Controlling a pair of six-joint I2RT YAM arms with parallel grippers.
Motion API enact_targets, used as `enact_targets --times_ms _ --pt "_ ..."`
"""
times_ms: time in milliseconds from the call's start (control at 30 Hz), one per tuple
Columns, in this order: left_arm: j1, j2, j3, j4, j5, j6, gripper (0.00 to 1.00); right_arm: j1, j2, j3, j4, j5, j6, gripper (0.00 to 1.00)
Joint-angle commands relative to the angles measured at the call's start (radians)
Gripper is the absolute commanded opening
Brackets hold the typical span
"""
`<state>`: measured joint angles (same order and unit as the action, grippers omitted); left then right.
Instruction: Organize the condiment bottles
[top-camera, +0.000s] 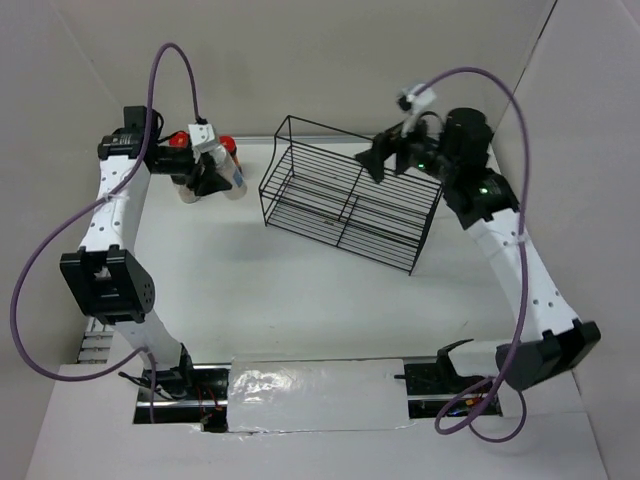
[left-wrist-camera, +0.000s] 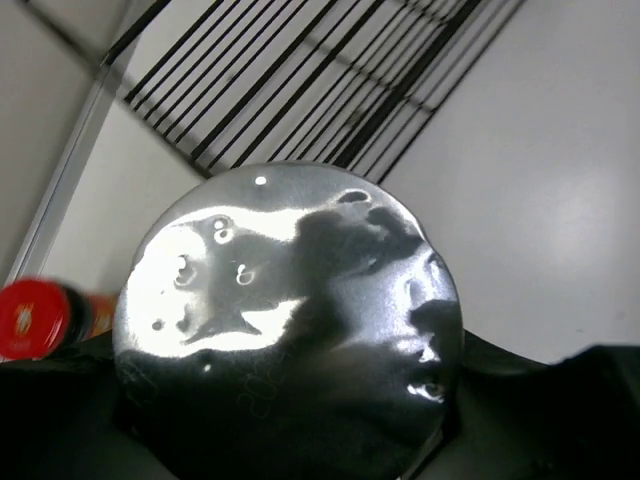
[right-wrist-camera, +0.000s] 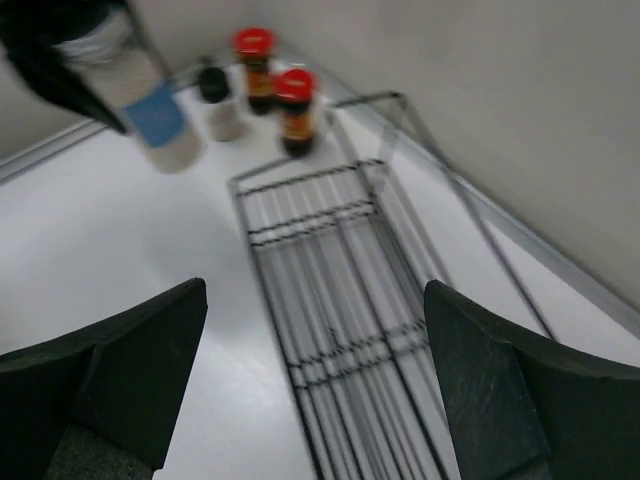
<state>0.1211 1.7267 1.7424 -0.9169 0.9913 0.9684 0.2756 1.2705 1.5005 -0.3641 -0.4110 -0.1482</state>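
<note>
My left gripper (top-camera: 220, 178) is at the back left, shut on the whitish bottle (top-camera: 237, 175). Its pale shiny cap (left-wrist-camera: 290, 320) fills the left wrist view. The right wrist view shows that bottle (right-wrist-camera: 150, 115), with a blue label, tilted above the table. Two dark jars with red lids (top-camera: 178, 140) (top-camera: 227, 142) stand by the back wall; they also show in the right wrist view (right-wrist-camera: 253, 55) (right-wrist-camera: 294, 100). The clear bottle with a black cap (right-wrist-camera: 213, 95) stands beside them. My right gripper (top-camera: 385, 155) is open and empty above the black wire rack (top-camera: 350, 205).
The wire rack (right-wrist-camera: 340, 260) sits askew at the back middle, its left end near the bottles. The back wall runs close behind the jars. One red lid (left-wrist-camera: 25, 318) shows at the left edge of the left wrist view. White walls enclose the table on both sides.
</note>
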Motion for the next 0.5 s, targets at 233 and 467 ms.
enact_targets --times_ms 233,467 --pt "-0.204 -0.038 0.104 -0.433 0.214 0.17 0.0 0.399 0.245 0.185 0.038 -0.264 -0.122 0.99" --pt "-0.264 -0.022 0.138 -0.444 0.204 0.174 0.0 0.464 0.314 0.153 0.151 -0.261 -0.079 0.99"
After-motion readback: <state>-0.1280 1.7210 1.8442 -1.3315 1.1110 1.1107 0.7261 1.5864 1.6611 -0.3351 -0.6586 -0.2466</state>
